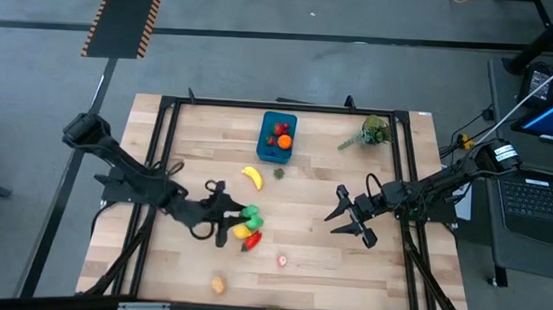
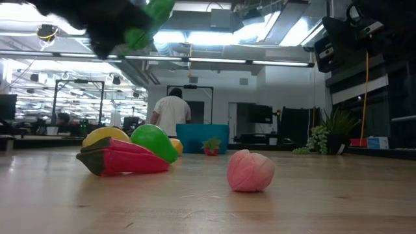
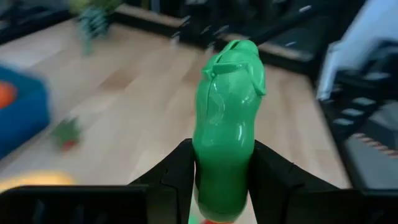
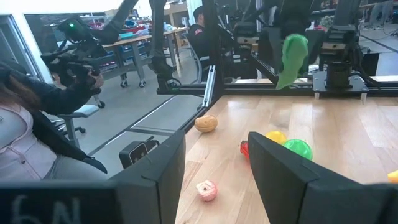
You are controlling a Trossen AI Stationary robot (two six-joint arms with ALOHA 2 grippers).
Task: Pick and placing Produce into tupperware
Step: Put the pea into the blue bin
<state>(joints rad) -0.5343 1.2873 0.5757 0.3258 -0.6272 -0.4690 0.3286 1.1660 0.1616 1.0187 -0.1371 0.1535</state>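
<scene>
My left gripper (image 1: 233,213) is shut on a glossy green cucumber (image 3: 227,118), which is up in the air over a small pile of produce: a red pepper (image 2: 123,159), a round green piece (image 2: 155,140) and a yellow piece (image 2: 104,136). The teal tupperware (image 1: 277,136) stands at the far middle with an orange and strawberries inside. A banana (image 1: 251,177) lies between the pile and the tub. My right gripper (image 1: 349,216) waits open to the right of the pile, with nothing between its fingers. My left gripper pinches the cucumber's near end (image 3: 221,186) between its two fingers (image 3: 177,177), one on each side. The fingers lie nearly level, and the cucumber stands steeply across them, reaching only a little past the tips. It is lifted clear of the table (image 4: 291,59).
A pink piece (image 1: 282,260) and a tan piece (image 1: 218,284) lie near the front edge. A small red and green piece (image 1: 278,173) sits just in front of the tub. A leafy sprig (image 1: 371,133) lies at the far right. A black frame (image 1: 166,122) borders the table.
</scene>
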